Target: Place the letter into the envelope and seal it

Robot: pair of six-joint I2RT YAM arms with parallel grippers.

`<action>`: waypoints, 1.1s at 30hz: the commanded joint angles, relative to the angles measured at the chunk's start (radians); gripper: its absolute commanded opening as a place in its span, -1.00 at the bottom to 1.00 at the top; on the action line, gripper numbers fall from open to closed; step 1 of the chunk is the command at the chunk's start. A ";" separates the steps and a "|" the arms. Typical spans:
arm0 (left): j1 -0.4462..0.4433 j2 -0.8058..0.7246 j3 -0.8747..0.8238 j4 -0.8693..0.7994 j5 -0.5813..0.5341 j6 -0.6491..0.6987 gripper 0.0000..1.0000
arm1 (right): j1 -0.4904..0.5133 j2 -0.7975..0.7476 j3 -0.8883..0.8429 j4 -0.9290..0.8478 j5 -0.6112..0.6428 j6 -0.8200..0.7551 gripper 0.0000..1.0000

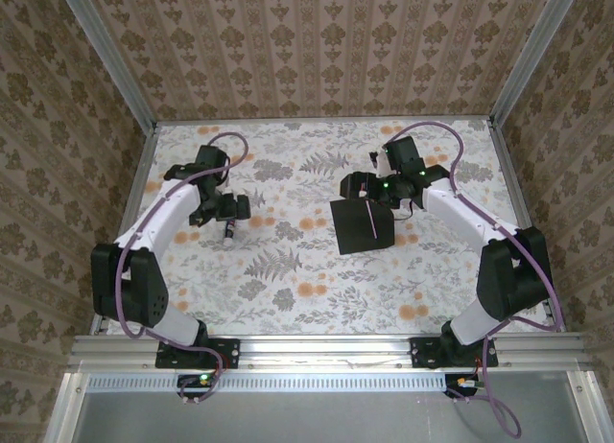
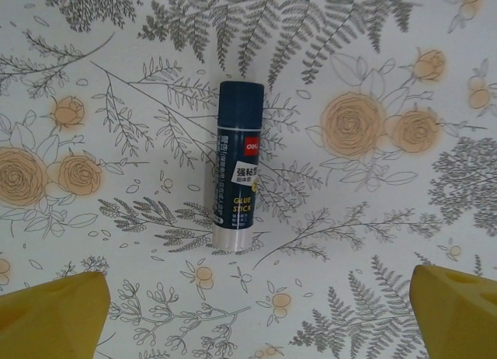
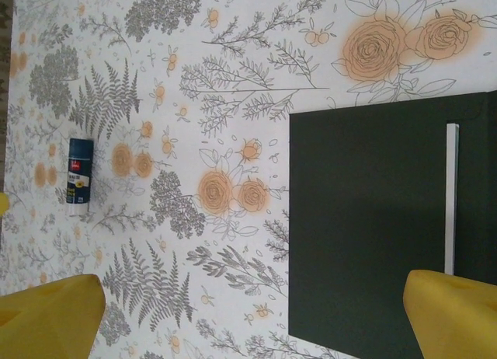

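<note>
Plainly, both stand wide open, empty: left hand [image 2: 252, 312] over the glue stick [image 2: 237, 165], right hand [image 3: 252, 316] over the envelope's [image 3: 373, 227] edge.

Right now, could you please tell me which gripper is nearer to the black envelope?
The right gripper: it hovers open at the far edge of the envelope. The left gripper is well off to the left of it, open above the glue stick.

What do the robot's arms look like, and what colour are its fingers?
The left arm and right arm have chunky black joints with smooth white tubes between them. A thin purple cable loops along each arm. The fingers are yellow wedges. Small green lights glow near the right wrist.
</note>
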 commanded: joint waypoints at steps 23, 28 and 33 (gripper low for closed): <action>0.011 0.229 -0.062 0.145 -0.032 -0.016 0.14 | 0.055 0.025 -0.029 0.038 0.053 0.028 1.00; 0.019 0.236 -0.091 0.171 -0.029 -0.010 0.13 | 0.053 0.027 -0.030 0.037 0.053 0.027 1.00; 0.022 0.234 -0.104 0.189 -0.029 0.000 0.07 | 0.051 0.028 -0.029 0.035 0.052 0.027 1.00</action>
